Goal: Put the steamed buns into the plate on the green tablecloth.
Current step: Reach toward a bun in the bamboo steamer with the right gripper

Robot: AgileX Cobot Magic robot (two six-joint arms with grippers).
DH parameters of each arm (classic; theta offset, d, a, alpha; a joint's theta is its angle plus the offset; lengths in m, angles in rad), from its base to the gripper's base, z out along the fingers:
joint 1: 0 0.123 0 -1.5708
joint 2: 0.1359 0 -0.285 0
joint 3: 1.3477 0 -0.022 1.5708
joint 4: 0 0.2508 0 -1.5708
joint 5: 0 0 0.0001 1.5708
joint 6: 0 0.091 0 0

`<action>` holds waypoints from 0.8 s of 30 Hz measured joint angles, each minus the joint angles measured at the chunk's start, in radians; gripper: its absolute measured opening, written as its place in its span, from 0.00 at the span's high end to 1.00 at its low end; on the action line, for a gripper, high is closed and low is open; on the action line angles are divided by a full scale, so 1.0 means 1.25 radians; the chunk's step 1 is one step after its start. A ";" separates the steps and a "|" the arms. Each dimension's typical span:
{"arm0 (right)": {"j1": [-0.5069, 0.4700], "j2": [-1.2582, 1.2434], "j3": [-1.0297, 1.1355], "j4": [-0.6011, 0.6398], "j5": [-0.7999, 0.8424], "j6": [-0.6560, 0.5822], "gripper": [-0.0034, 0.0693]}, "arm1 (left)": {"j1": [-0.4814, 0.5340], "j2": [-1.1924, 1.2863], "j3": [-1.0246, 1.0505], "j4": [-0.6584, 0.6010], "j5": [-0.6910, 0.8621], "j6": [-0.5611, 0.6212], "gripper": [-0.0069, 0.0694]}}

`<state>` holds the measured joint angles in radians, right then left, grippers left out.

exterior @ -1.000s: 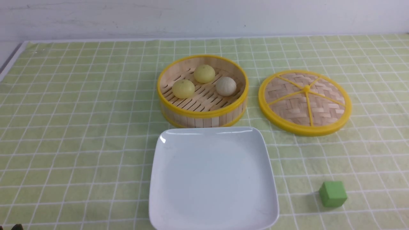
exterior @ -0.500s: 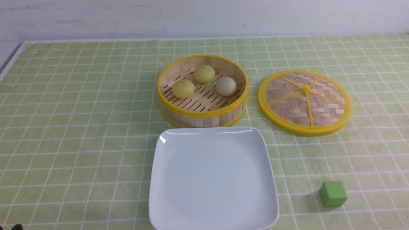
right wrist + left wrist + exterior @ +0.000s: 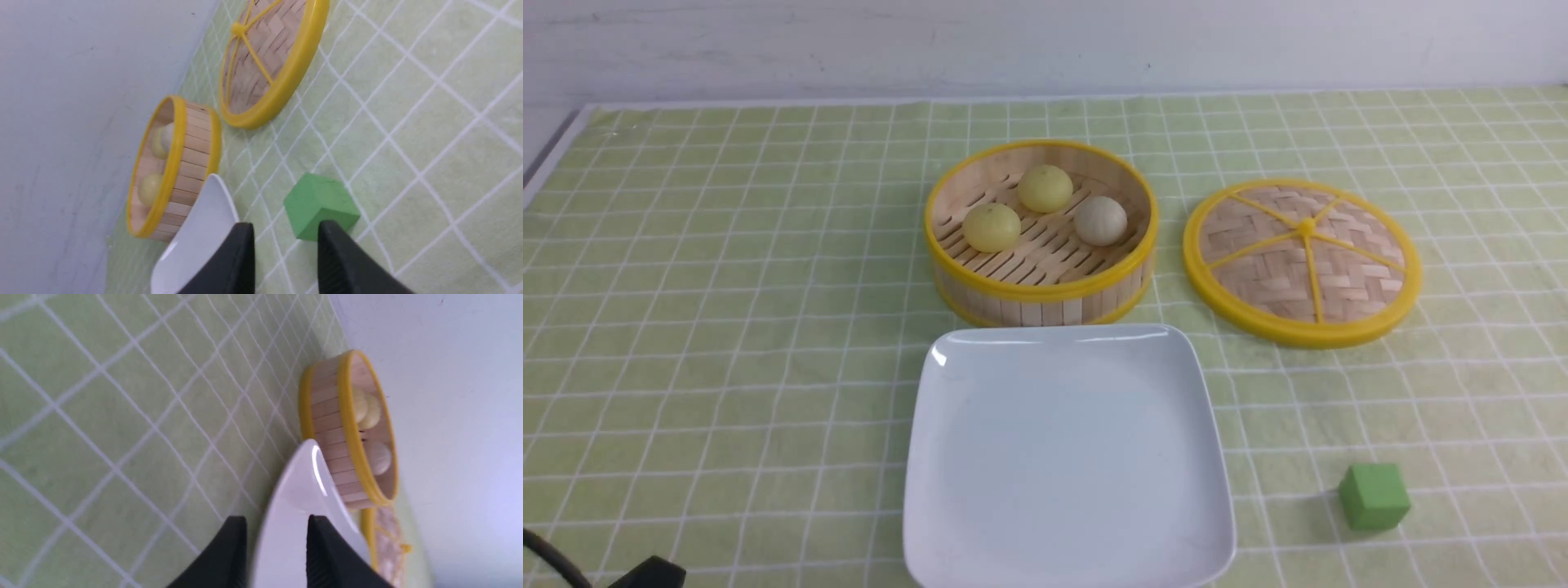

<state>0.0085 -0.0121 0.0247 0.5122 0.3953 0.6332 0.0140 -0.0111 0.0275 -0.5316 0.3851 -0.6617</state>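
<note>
1. Here, a green tablecloth (image 3: 727, 327) with thin white grid lines covers the whole table, and a pale wall (image 3: 1045, 41) runs behind it.
2. The left pincer (image 3: 276, 520) hangs low over the cloth. Its 2 black fingers (image 3: 229, 555) stand apart with nothing between them.
3. Straight ahead of the left pincer lies the plate (image 3: 1062, 457), white, square and glossy, with nothing on it. Its near edge is just beyond the fingertips.
4. Farther ahead of that pincer, past the plate and almost touching the plate's far edge, stands a round steamer basket (image 3: 1037, 290) with a yellow rim.
5. The 3 steamed buns (image 3: 1045, 188) sit inside the basket, well apart from both pincers. 2 are pale yellow and 1 is a greyish bun (image 3: 1100, 220).
6. The right pincer (image 3: 286, 224) also has its 2 black fingers apart, holding nothing.
7. Just ahead of the right pincer's fingertips sits a green cube (image 3: 1374, 495) on the cloth.
8. Well beyond the cube from the right pincer lies a woven lid (image 3: 1303, 261) with a yellow rim, flat on the cloth beside the basket and not touching it.
9. In the front view, only a small black part of the left arm shows at the near corner. The right pincer is out of that frame.
</note>
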 joint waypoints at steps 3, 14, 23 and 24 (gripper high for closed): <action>0.000 0.000 0.000 0.019 -0.011 0.004 0.62 | 0.000 0.000 0.000 -0.026 -0.003 -0.024 0.59; 0.000 0.166 -0.370 -0.159 0.178 -0.270 0.96 | 0.000 0.092 -0.228 0.005 0.115 0.217 0.89; 0.000 0.713 -0.620 -0.136 0.578 -0.437 0.96 | 0.000 0.474 -0.470 0.042 0.509 0.439 0.91; 0.004 0.766 -0.624 -0.061 0.555 -0.512 0.95 | 0.000 0.506 -0.481 0.044 0.510 0.461 0.91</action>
<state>0.0138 0.9456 -0.7548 0.4359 1.0894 -0.0067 0.0140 0.6212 -0.5738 -0.4765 1.0221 -0.0852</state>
